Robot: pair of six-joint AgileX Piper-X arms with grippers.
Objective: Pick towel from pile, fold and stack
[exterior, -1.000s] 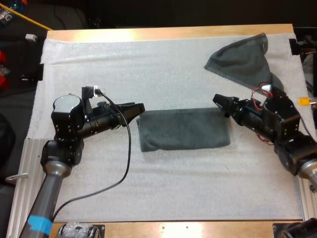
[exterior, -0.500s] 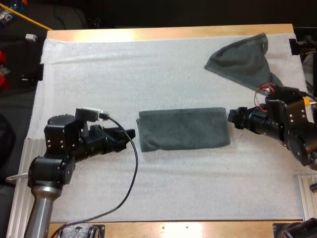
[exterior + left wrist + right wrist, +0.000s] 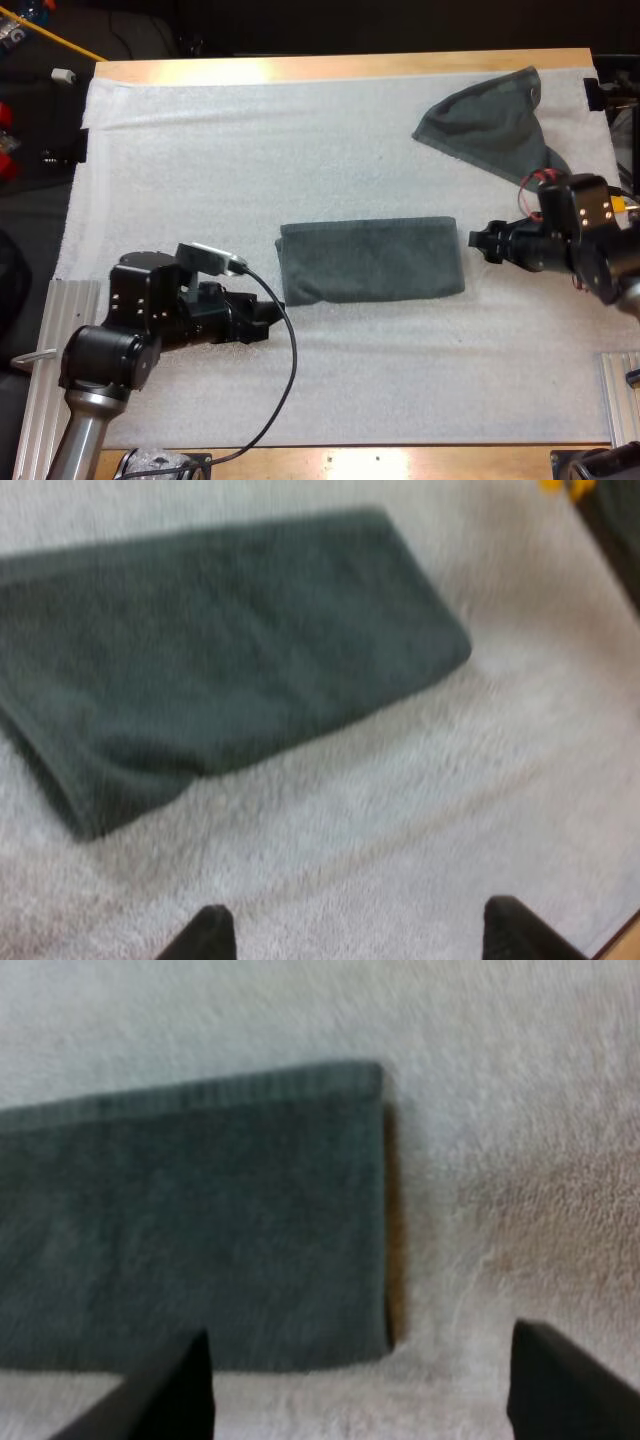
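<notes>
A pale wooden tabletop (image 3: 340, 66) carries a white mat (image 3: 250, 160) with a fuzzy, pebbled surface. At the mat's middle lies a folded towel (image 3: 370, 260), dark grey-green terry, a flat long rectangle with a soft rounded fold along its near long side and straight hemmed edges. A second towel (image 3: 490, 125) of the same cloth lies loose near the mat's far right corner, fanned into a rough triangle.

The left arm reaches in low from the lower left, its left claw (image 3: 265, 323) pointing right, just off the folded towel's near left corner. Its fingers stand apart over bare mat.

The right arm stretches level from the right edge. The right claw (image 3: 479, 242) faces the folded towel's right end, just beside it, fingers spread wide and holding nothing.
</notes>
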